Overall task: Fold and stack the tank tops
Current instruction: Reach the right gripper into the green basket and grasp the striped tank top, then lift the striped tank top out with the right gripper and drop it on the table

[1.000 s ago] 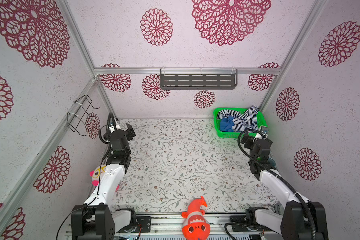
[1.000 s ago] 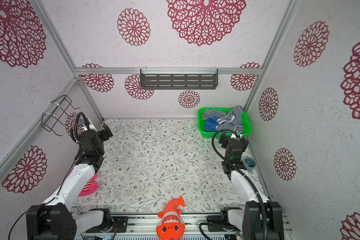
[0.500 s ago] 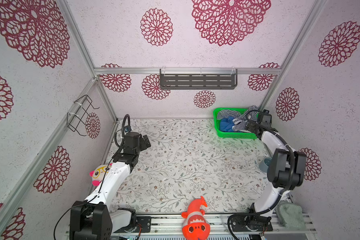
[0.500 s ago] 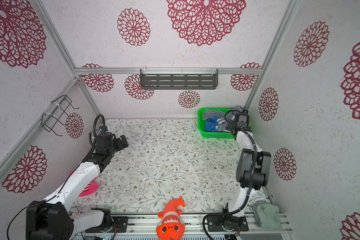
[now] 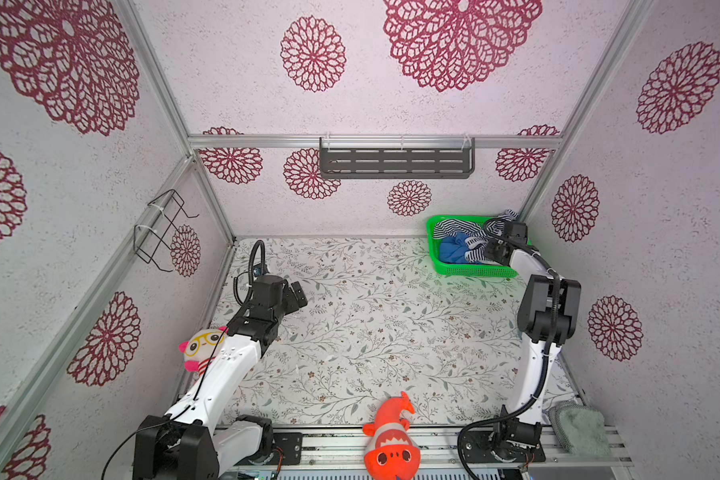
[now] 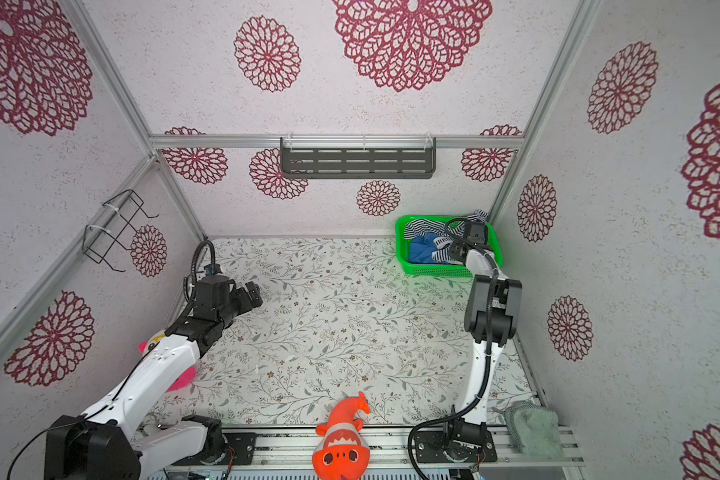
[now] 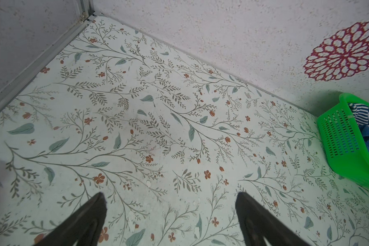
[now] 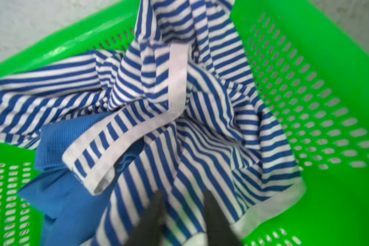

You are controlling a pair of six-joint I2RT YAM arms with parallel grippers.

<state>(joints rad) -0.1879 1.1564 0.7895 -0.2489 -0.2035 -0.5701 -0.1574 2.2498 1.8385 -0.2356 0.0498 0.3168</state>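
So in the last second the right arm has dipped down into the green basket [image 5: 474, 272] in the far right corner, and the left arm has stretched out toward the middle. Both tank tops are bunched up in that basket. The striped tank top [image 8: 200, 95] is lying over the blue tank top [image 8: 58, 191], with nothing laid out or folded yet. In the wrist view the right tool [image 8: 182, 204] has its fingers drawn close together with striped cloth between them. It's a bit blurry, but it looks like a pinch on the striped one. The left tool [image 7: 170, 194] is wide open with nothing in it, hovering over a bare patch of surface. I'd say we're right at the start, at the step of grabbing the first garment. Next it needs a clean lift up and over the basket rim without dragging the blue top along, since they're tangled. Then it has to carry the striped one to the open middle, where the left tool can catch a free edge and spread it flat.
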